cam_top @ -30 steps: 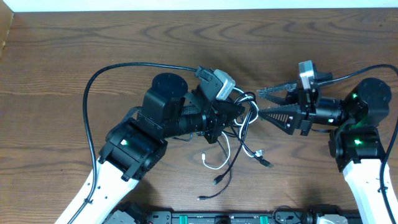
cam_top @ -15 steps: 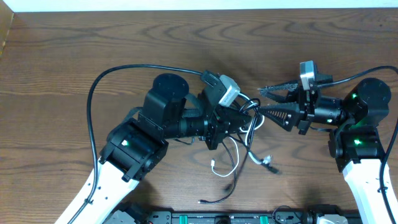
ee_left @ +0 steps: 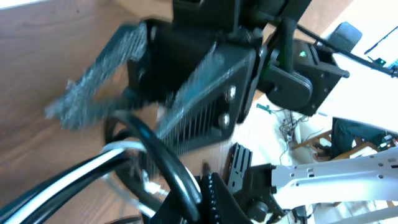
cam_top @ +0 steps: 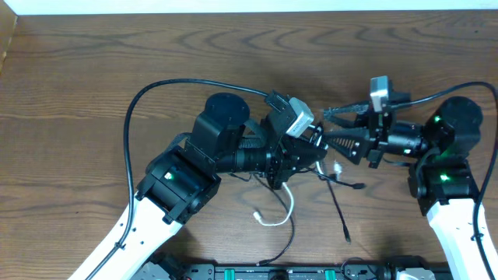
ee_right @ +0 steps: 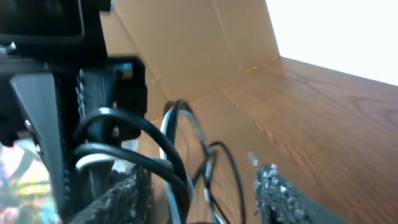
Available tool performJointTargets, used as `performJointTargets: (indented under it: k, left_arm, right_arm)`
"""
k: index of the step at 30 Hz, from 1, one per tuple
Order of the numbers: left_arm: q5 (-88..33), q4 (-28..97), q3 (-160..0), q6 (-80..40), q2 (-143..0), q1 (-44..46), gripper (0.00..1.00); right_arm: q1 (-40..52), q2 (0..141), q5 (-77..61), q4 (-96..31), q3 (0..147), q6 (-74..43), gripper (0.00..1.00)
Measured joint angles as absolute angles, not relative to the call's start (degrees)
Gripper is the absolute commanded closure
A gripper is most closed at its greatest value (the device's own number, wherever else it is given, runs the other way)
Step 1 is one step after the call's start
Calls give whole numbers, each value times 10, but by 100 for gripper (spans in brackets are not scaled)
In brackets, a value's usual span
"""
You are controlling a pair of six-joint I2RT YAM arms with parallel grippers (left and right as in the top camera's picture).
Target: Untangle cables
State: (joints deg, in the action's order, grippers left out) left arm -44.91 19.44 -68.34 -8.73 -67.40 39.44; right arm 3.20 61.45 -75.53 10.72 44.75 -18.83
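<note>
Cables [cam_top: 336, 208] are bunched near the middle of the table [cam_top: 93, 78], pinched in the fully closed left gripper [cam_top: 317, 152]. A white cord [cam_top: 274, 223] and black ends hang from it in the air above the wood. The right gripper [cam_top: 325, 128] reaches in from 3 o'clock with its fingers moderately apart, and in its wrist view black loops of the bundle pass between them, though contact cannot be told.
</note>
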Motion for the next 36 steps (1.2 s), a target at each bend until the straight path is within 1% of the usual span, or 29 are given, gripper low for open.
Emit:
performJointTargets:
  k: [4,8,18,23,25,28,30,31,33,36]
  left_arm:
    - [-449,187,-683,-87,-674,395,93]
    - [-449,188,-683,-87,-674,395,93]
    - [-454,196,-683,-88,-678,396,93]
    - [-460,197,-683,-92,-687,404,93]
    - [-460,196,-683,-93,-688,408,92]
    - [-459,196,-683,-94,-689,412,93]
    - [-458,198,-683,-94,-690,413,92]
    - [-457,200,-683,-94,-690,413,92]
    - [-455,203,-683,-95,-690,413,92]
    - [-455,204,-683,-96,-690,413,93]
  right_arm:
    - [49,615,-754,73,448,-152,33]
    - [49,615,-751,72,448,-132,29]
    - [49,615,-745,92,448,-123,26]
    - [49,615,-743,105,448,-121,29]
    - [49,615,-745,117,447,-119,35]
    - [50,615,-750,136,447,-114,54]
    - [51,615,-753,140,447,-114,79]
    - [51,615,-754,142,447,-114,86]
    - [52,615,-756,142,447,-115,92]
    - [52,615,-756,142,447,-115,97]
